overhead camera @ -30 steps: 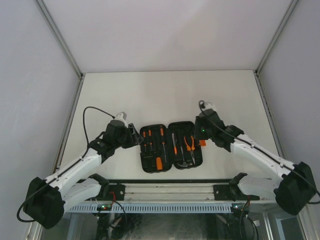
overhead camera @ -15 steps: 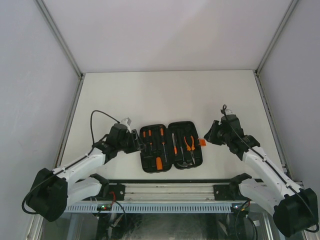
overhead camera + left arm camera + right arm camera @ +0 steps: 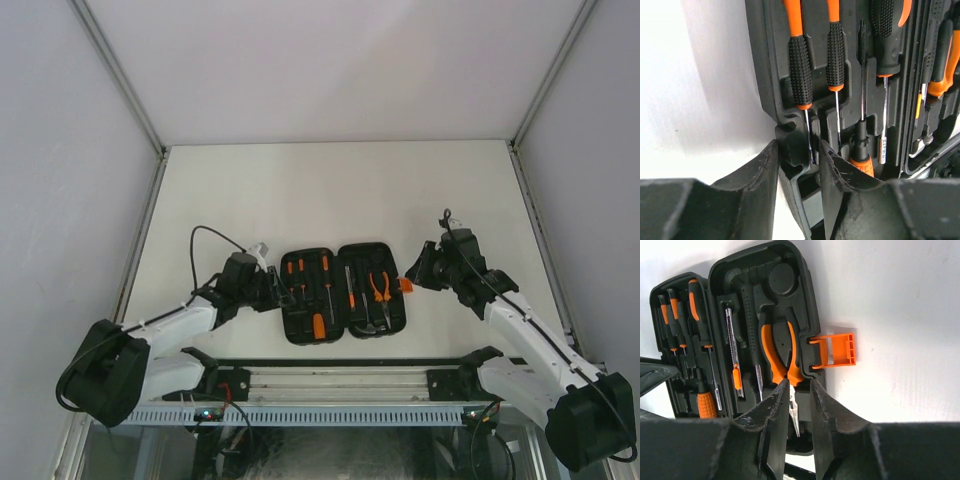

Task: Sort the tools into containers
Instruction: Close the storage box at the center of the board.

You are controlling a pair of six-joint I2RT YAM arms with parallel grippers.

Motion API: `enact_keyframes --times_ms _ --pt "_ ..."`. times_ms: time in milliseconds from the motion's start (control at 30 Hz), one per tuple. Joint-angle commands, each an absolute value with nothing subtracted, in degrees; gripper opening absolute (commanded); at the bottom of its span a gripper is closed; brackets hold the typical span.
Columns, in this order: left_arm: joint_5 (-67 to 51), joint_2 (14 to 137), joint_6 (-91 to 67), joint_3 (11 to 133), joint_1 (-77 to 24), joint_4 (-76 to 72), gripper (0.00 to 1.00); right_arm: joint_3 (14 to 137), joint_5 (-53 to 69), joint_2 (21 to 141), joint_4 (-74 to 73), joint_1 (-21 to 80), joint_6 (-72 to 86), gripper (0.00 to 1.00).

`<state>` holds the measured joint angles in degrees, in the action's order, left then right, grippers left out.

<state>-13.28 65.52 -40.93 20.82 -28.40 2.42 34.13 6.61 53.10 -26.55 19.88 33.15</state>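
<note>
White bench (image 3: 330, 190), open case (image 3: 782, 277) flat near its front edge, tools (image 3: 801, 62) slotted: left fingers (image 3: 760, 185) straddle the left rim lug (pinching? can't tell), right fingers (image 3: 772, 425) narrowly spread, empty, so a one-sided lift could skid the case and spill tools.

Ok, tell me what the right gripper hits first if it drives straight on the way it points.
Most likely the pliers: the right gripper is lined up on their nose, in the right half of the case. Depth is unclear, so its near rim could come first.
</note>
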Motion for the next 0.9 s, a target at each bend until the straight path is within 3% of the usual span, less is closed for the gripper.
enact_keyframes --times_ms 0,133,333,600,867 --pt "-15.82 66.55 -40.78 20.15 -28.12 -3.2 0.36 33.8 7.11 52.61 -24.06 19.57 32.01 0.23" --pt "-15.53 64.53 -41.04 20.03 -28.12 -2.65 0.24 33.48 7.02 52.52 -23.87 19.5 32.22 0.22" --pt "-14.06 60.1 -40.75 22.17 -28.12 1.85 0.18 32.17 7.12 53.12 -22.77 19.25 32.41 0.22" --pt "-13.47 57.25 -40.19 25.29 -28.12 6.63 0.16 30.57 8.14 55.96 -21.49 15.61 32.9 0.24" --pt "-13.51 54.98 -40.14 27.01 -28.12 9.27 0.16 29.45 17.72 64.65 -15.67 14.59 30.95 0.13"
